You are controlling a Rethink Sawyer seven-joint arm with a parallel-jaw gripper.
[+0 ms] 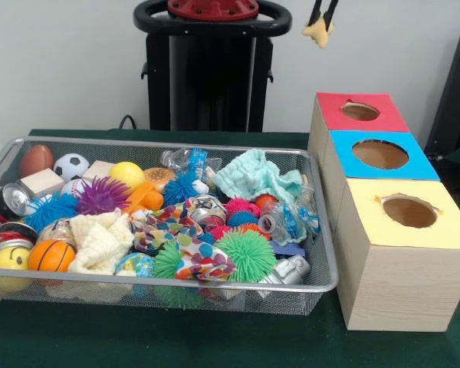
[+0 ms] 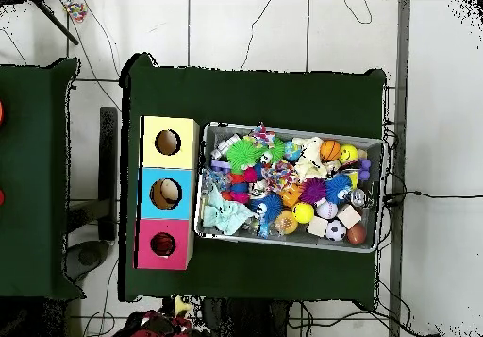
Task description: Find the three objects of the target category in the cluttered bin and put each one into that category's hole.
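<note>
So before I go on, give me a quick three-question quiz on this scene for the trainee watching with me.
1. Multiple choice, front view: which box stands closest to the pedestal? A red-topped, B blue-topped, C yellow-topped.
2. True or false: the gripper holds a small yellowish thing high up, outside the wire basket.
3. Fill in, front view: the smooth orange ___ lies near the basket's near-left corner.

Key:
1. A, the red-topped box.
2. True.
3. basketball.
</note>
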